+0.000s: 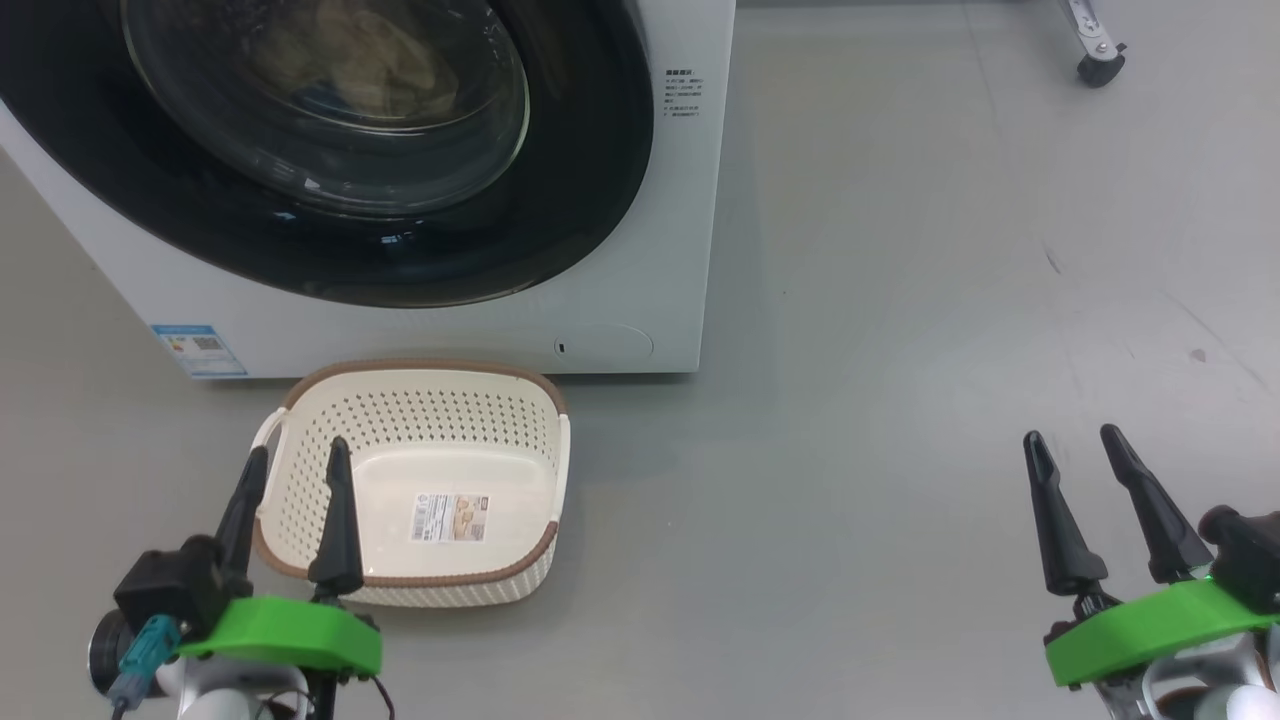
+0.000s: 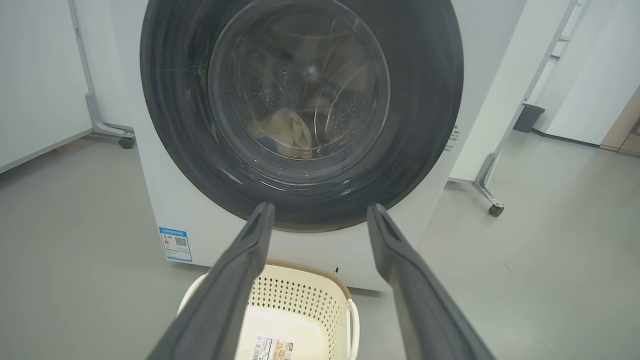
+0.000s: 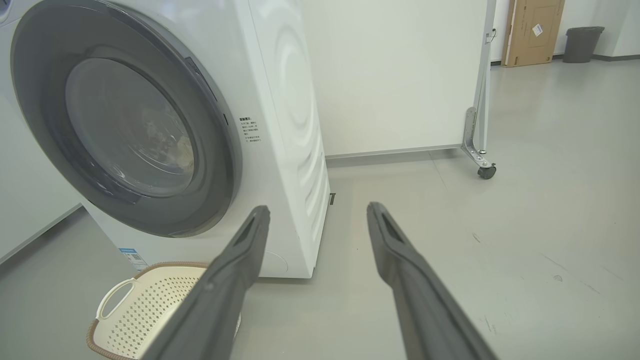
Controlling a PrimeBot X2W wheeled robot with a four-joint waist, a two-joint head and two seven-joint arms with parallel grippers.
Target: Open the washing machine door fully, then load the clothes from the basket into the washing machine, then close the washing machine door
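The white washing machine (image 1: 640, 250) stands at the upper left, its round black-rimmed door (image 1: 560, 210) lying flat against the front. Through the glass bowl (image 2: 300, 85) pale cream clothes (image 2: 285, 132) lie inside the drum. The cream basket (image 1: 500, 410) sits on the floor just in front of the machine, holding nothing but its label sticker (image 1: 450, 517). My left gripper (image 1: 295, 470) hangs open over the basket's left rim, empty. Far to the right, my right gripper (image 1: 1075, 442) is open above bare floor, also empty.
Grey floor (image 1: 900, 350) spreads to the right of the machine. A white partition on castors (image 3: 482, 170) stands behind and to the right of the machine, and another castor (image 1: 1098, 68) shows at the top right. A bin and a cardboard panel stand far off.
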